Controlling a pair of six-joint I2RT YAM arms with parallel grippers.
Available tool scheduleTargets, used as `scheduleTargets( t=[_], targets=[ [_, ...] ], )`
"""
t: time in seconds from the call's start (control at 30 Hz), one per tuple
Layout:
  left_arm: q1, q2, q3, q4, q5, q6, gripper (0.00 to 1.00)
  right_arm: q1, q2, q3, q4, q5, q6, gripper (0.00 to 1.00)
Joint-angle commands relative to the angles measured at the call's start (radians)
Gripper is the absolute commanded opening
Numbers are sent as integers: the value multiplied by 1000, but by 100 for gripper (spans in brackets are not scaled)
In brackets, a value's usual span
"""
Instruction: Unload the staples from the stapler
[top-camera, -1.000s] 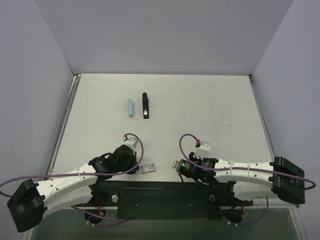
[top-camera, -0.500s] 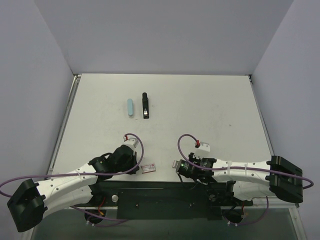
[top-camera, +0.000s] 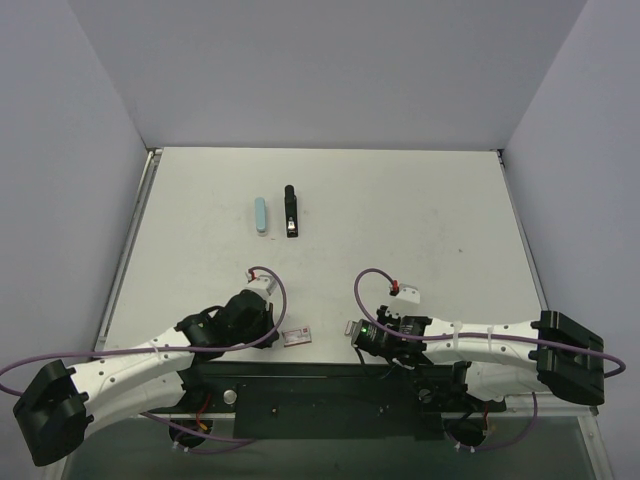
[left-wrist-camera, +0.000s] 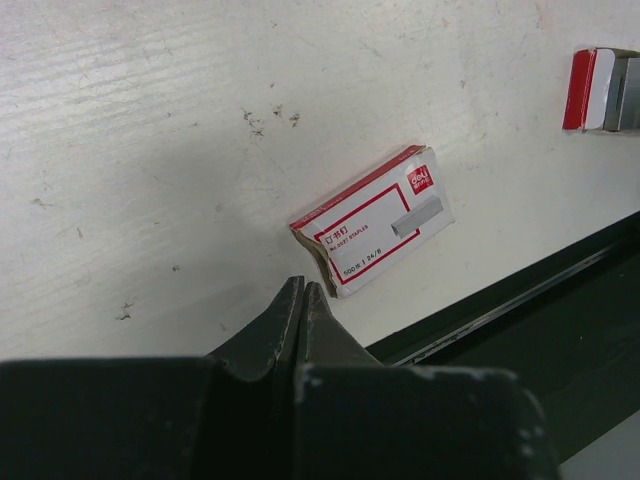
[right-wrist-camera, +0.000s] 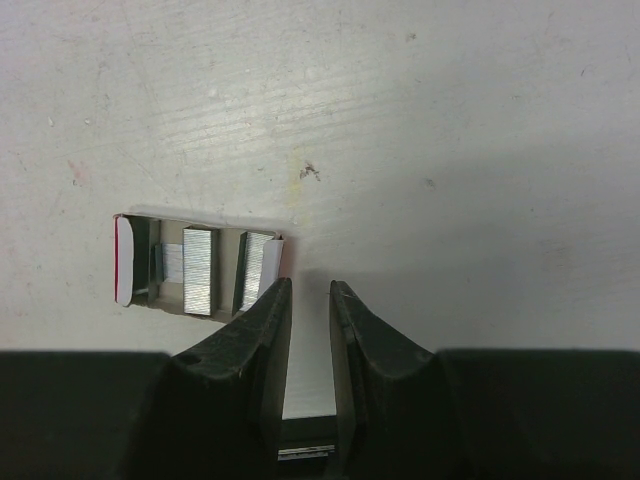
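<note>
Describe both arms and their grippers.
Left arm and right arm: slim white links, chunky black joints, a purple cable looping along each. Left gripper and right gripper: black tapered fingers.

Seen from above, the stapler (top-camera: 290, 211) in the far left part of the counter (top-camera: 450, 220) is too small to tell whether staples sit in it. The pale blue piece (top-camera: 261, 214) just beside it is too small to identify. The left jaws and the right jaws are lost under their dark wrists there. The left wrist picture's right edge cuts off the staple tray (left-wrist-camera: 603, 76). In the right wrist picture, its near right corner (right-wrist-camera: 200, 262) goes behind the right jaws.
</note>
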Motion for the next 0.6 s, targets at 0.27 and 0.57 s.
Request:
scheduleTargets(
  t=[0.27,0.57],
  targets=[
    [-5,-17,6,30,8,9,0,4,12,54,-19,39,-7,19],
    [-5,-27,1,25,10,10,0,4,58,69,-10,36,-12,20]
  ],
)
